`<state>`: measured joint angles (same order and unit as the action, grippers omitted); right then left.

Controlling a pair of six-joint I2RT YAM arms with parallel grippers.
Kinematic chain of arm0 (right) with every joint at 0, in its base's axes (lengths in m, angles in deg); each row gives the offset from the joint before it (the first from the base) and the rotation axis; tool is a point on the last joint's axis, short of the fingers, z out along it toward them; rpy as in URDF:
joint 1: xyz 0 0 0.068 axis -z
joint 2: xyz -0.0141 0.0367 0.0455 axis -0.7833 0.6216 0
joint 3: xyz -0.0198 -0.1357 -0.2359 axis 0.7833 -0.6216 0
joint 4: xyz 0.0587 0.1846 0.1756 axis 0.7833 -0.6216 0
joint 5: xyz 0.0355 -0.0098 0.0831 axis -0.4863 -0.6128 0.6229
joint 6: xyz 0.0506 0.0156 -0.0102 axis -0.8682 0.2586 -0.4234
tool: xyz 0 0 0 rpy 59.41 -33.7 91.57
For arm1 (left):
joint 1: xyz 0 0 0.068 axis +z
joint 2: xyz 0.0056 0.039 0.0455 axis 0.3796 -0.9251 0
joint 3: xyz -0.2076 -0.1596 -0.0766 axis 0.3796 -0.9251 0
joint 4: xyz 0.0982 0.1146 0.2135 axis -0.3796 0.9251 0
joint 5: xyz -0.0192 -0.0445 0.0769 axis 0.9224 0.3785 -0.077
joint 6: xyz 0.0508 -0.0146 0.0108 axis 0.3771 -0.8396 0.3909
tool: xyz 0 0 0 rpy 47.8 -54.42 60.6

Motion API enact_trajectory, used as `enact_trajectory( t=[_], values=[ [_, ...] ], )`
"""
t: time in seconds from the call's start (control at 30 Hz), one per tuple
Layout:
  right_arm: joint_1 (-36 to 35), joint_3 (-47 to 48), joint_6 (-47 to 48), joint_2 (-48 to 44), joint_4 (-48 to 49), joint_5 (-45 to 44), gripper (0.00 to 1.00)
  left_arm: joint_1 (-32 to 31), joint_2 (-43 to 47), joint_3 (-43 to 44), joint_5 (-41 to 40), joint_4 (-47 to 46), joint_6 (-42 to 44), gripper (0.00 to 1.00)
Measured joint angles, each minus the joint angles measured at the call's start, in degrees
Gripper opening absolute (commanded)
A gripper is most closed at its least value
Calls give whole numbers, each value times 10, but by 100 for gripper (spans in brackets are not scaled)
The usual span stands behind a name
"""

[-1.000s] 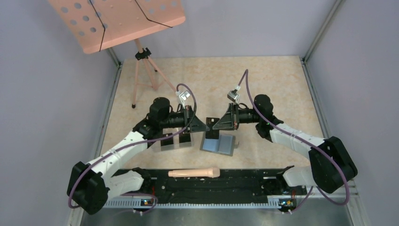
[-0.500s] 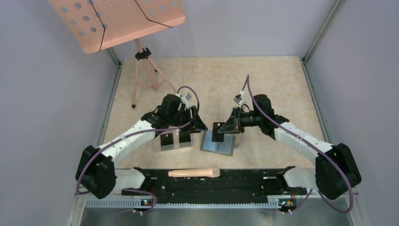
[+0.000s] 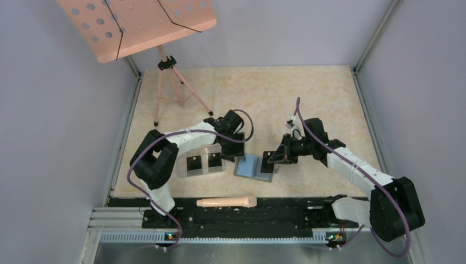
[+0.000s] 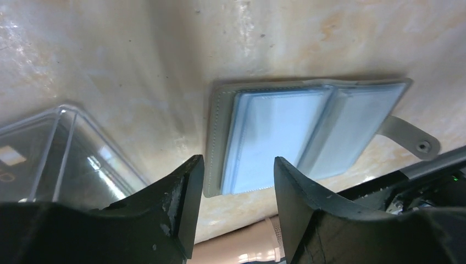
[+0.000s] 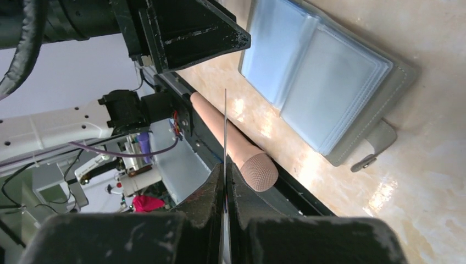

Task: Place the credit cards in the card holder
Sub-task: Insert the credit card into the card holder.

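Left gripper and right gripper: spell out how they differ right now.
The left gripper is open and empty; the right gripper is shut on a credit card, seen edge-on. The left gripper hangs by the card holder's edge nearest the clear box; the right gripper is near its snap-tab side. Both hover close above the open card holder.

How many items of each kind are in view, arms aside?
credit cards: 3, two in the clear box, one in the right gripper
card holder: 1
clear box: 1
music stand: 1
beige microphone: 1
Total: 7
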<state>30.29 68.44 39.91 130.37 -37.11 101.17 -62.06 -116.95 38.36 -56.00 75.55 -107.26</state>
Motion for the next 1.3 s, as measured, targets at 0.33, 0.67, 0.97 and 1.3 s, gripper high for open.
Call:
enact_trajectory(
  t=[0.33, 0.67, 0.97, 1.3],
  values=[
    [19, -2, 38, 6, -24, -16, 0, -2, -28, -35, 56, -55, -38, 38],
    [38, -2, 79, 37, -40, -37, 0, -29, -27, -65, 106, -114, -92, 44],
    [38, 21, 141, 104, -68, -80, 0, -29, 27, -77, 59, -79, -75, 37],
    [38, 25, 143, 167, -17, -62, 0, -36, 18, -101, 62, -75, -71, 22]
  ],
)
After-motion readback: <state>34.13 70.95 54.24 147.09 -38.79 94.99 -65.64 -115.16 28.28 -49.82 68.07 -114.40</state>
